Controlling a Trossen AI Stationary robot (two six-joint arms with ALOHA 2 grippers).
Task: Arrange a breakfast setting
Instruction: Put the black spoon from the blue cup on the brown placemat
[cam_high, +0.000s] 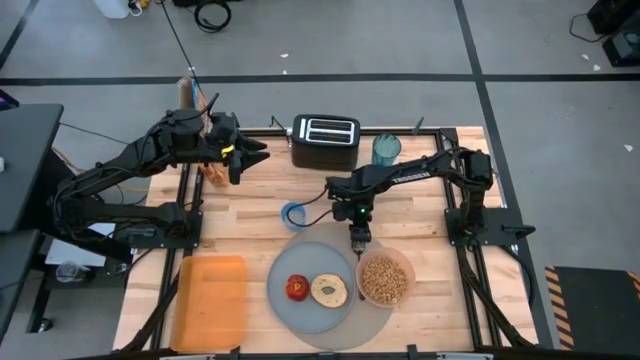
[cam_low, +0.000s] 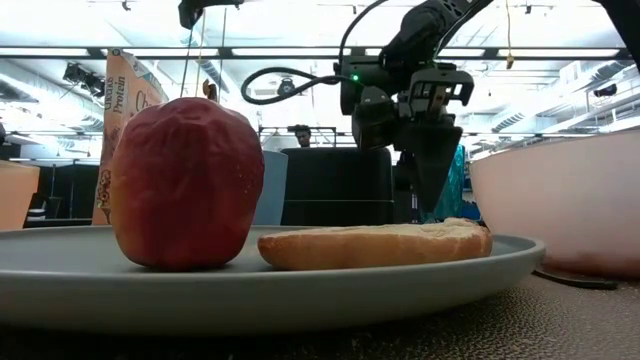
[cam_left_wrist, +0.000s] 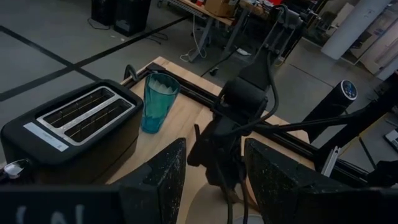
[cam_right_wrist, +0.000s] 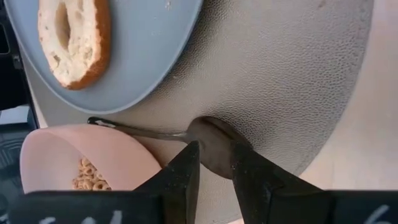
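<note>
A: Spoon (cam_right_wrist: 186, 134) lies on the grey mat (cam_right_wrist: 292, 68), handle running under the pink bowl (cam_right_wrist: 81, 165), between plate (cam_right_wrist: 149, 56) and bowl. The right pincer (cam_right_wrist: 214, 158) straddles its scoop, fingers slightly apart, probably to place it.

B: Contents?

A: Cereal in the bowl; apple (cam_high: 297, 288) and bagel half (cam_right_wrist: 74, 37) on the plate. The left pincer (cam_high: 243, 155) waits open by the toaster (cam_high: 325, 141) (tumbler (cam_high: 386, 149) looks empty).

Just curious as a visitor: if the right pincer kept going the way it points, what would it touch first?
Most likely the spoon: the right pincer points down at a slant over its bowl end, lying on the grey mat.
</note>
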